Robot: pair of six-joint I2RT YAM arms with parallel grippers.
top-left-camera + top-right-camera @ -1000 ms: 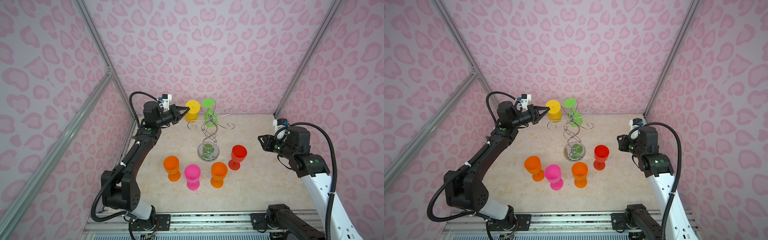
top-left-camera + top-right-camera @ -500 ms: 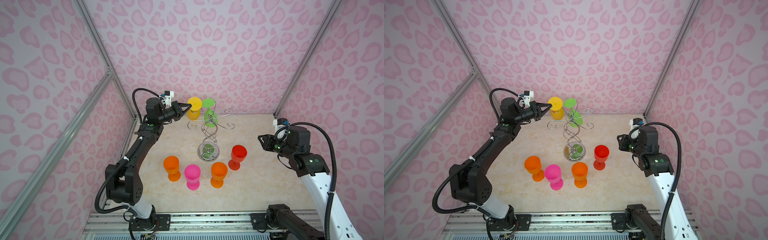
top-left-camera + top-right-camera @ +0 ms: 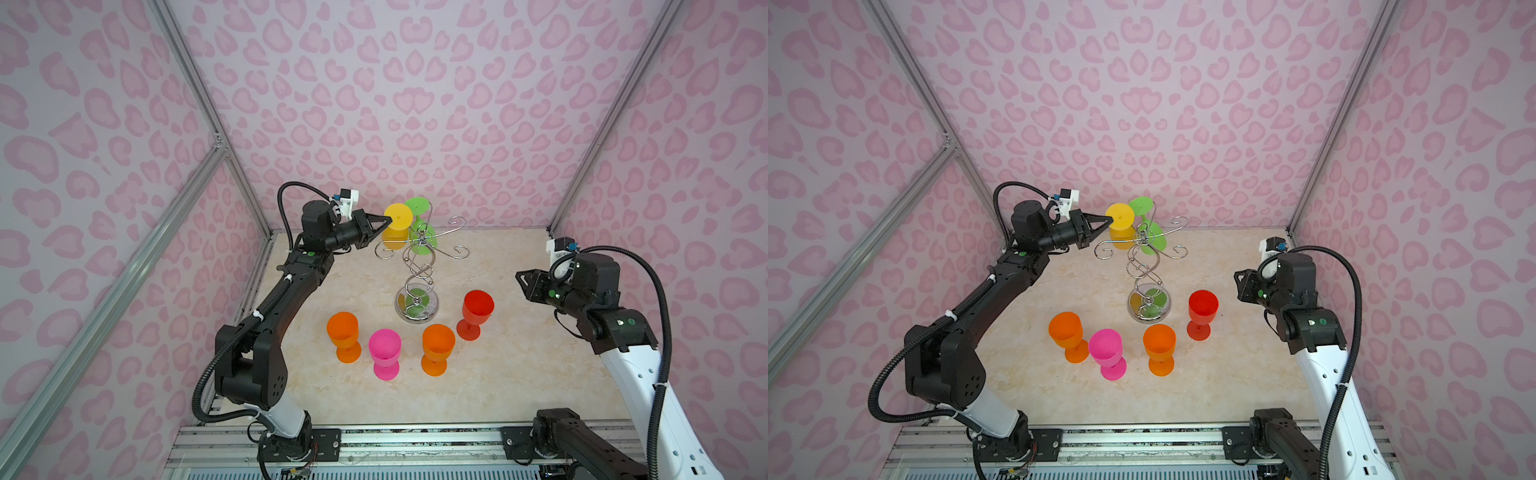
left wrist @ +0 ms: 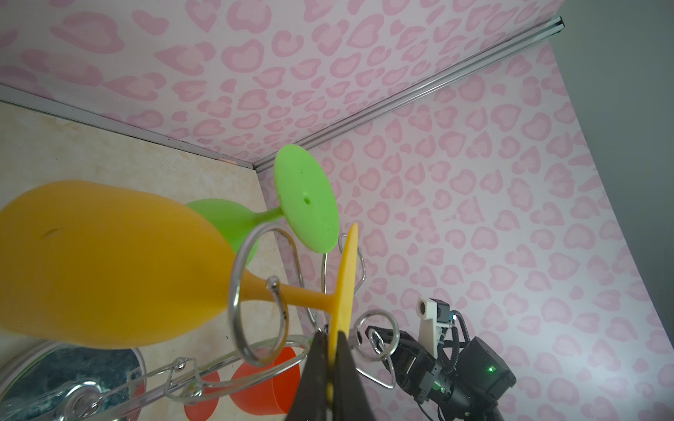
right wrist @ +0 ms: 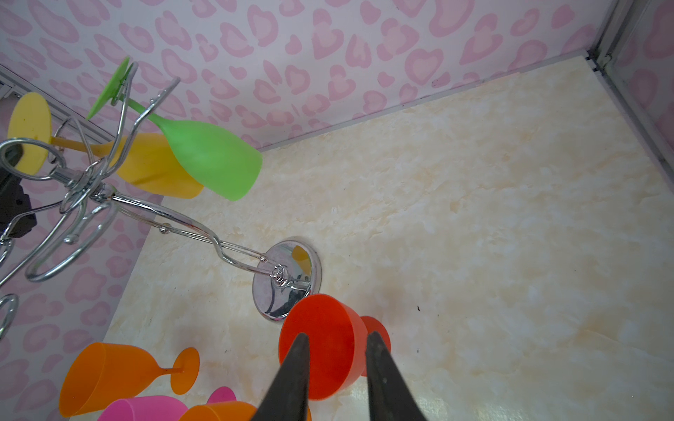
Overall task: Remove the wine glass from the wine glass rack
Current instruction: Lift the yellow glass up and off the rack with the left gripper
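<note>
Left fingers (image 4: 316,368) pinch foot rim of yellow wine glass (image 4: 109,262); stem in rack (image 3: 417,308) hook just beyond. Next I'd draw stem out hook mouth. Right fingers (image 5: 291,379) narrow, empty.

Below centre we see four cups upright on the marbled desk (image 3: 519,374): left orange goblet (image 3: 343,332), pink goblet (image 3: 385,349), right orange goblet (image 3: 438,345) and, furthest right, red goblet (image 3: 478,307). Pink-blotched walls (image 3: 415,104), perhaps printed sheeting, fill the upper frame.

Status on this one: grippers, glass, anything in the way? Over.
Left gripper shut on yellow wine glass foot. Right gripper open, empty, off to the side. Glass stem hooked in wine glass rack. Green wine glass hangs close alongside.
</note>
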